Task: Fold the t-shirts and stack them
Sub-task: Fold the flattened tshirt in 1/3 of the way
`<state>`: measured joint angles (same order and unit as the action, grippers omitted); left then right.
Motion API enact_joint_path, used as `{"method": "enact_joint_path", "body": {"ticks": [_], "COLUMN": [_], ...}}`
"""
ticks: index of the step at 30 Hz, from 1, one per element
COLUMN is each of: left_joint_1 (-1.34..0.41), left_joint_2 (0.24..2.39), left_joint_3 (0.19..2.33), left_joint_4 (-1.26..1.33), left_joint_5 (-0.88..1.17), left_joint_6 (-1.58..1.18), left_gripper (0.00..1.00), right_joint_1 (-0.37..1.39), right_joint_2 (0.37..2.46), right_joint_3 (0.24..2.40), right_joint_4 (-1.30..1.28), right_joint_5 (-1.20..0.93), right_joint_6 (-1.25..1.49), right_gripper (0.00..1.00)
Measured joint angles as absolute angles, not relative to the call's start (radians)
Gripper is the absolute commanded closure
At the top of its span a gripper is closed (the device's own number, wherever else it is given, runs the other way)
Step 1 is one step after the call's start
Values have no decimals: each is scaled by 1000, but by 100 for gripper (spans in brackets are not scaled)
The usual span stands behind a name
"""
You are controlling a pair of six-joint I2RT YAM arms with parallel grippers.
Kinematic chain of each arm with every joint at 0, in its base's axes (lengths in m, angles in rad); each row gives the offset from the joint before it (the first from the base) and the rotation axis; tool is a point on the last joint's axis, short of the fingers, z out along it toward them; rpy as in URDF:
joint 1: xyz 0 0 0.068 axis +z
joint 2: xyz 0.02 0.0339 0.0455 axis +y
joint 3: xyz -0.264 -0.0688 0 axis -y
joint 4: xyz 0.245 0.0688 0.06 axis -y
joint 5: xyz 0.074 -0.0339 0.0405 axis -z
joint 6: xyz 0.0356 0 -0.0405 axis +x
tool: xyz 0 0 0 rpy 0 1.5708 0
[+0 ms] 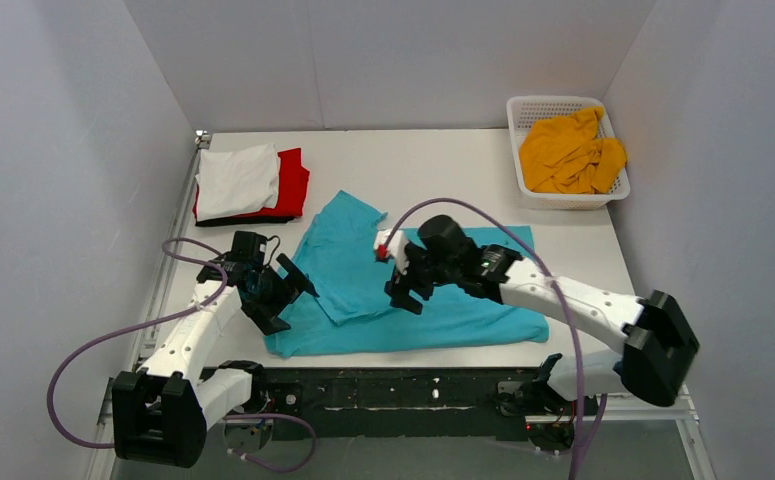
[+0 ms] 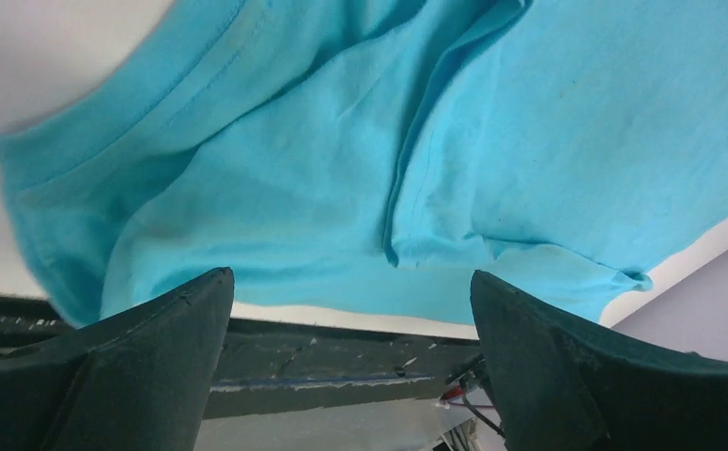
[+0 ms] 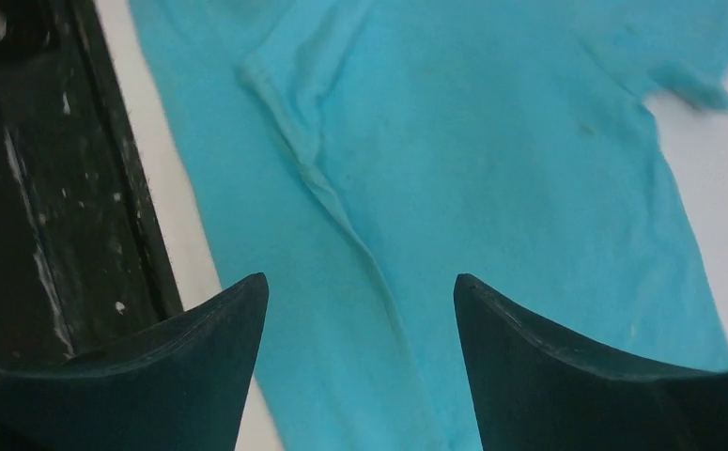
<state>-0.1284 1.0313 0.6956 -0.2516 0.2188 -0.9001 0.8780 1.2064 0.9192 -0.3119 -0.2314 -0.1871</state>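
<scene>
The turquoise t-shirt [image 1: 413, 290] lies spread on the table's near half, its left part folded over with a sleeve toward the back. It fills the left wrist view [image 2: 360, 160] and the right wrist view [image 3: 491, 169]. My left gripper [image 1: 285, 296] is open and empty just above the shirt's left edge. My right gripper [image 1: 408, 283] is open and empty above the shirt's middle. A folded stack with the white t-shirt [image 1: 235, 180] over the red t-shirt [image 1: 293, 183] and the black t-shirt [image 1: 228, 221] sits at the back left. The mustard-yellow t-shirt [image 1: 570, 152] lies crumpled in the basket.
The white lattice basket [image 1: 519, 118] stands at the back right corner. Grey walls close in the table on three sides. The black front rail [image 1: 403, 385] runs along the near edge, also in the left wrist view [image 2: 341, 357]. Purple cables loop from both arms.
</scene>
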Motion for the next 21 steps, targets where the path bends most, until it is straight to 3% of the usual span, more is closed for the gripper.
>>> {"method": "enact_joint_path", "body": {"ticks": [5, 14, 21], "left_joint_1": [-128, -128, -128], "left_joint_2": [1065, 1100, 1060], "left_joint_3": [612, 544, 530], "left_joint_4": [-138, -130, -152], "left_joint_5": [253, 212, 174], "left_joint_6": [-920, -920, -925], "left_gripper": [2, 2, 2], "right_joint_1": [1025, 1053, 1090], "right_joint_2": [1562, 1807, 1872], "right_joint_3": [1065, 1205, 1266], "right_joint_4": [-197, -121, -178], "right_joint_5": [-343, -456, -491], "right_joint_6": [-550, -764, -839], "right_gripper": [31, 36, 37]}}
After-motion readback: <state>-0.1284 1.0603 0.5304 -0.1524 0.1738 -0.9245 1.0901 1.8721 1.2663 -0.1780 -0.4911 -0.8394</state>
